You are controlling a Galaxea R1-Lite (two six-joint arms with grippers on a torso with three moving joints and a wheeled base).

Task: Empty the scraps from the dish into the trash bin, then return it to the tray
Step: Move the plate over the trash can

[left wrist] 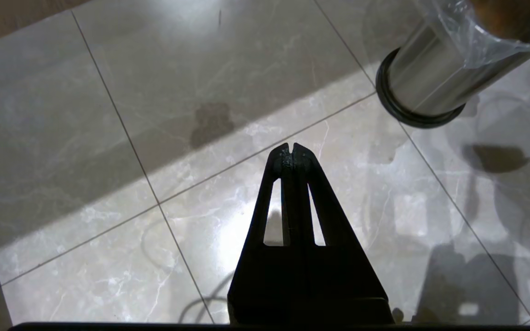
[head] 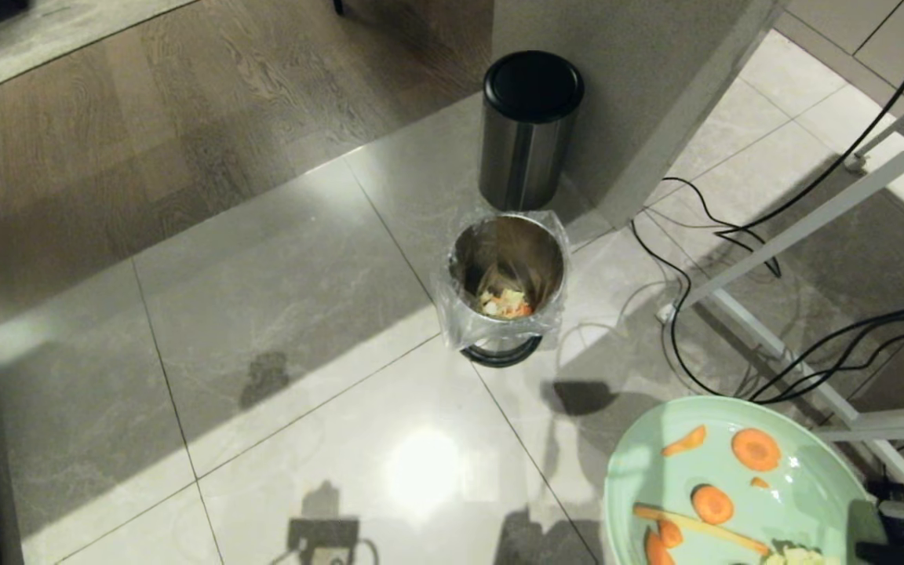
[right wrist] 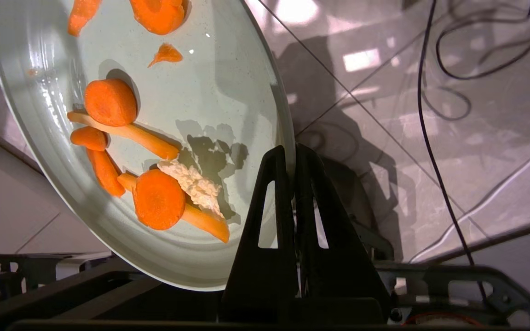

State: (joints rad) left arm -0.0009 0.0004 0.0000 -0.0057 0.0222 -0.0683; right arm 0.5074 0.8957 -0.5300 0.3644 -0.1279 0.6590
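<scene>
near the trash bin [head: 507, 278] — right fingers [right wrist: 291, 154] pinch the dish [right wrist: 228, 92].

One mint-green dish [head: 805, 502], carrying three thick carrot rounds [right wrist: 110, 102], about four carrot sticks [right wrist: 129, 133], two small carrot slivers [right wrist: 167, 53] and one pale whitish vegetable piece [right wrist: 194, 185]. Two steel bins on the floor: one bag-lined trash bin [head: 505, 284], one bin with a black top [head: 529, 129]. Two grippers: left gripper [left wrist: 291, 154], right gripper [right wrist: 291, 156]

Dim room; a sunlit band and hard glare cross the glossy floor [head: 303, 329].
</scene>
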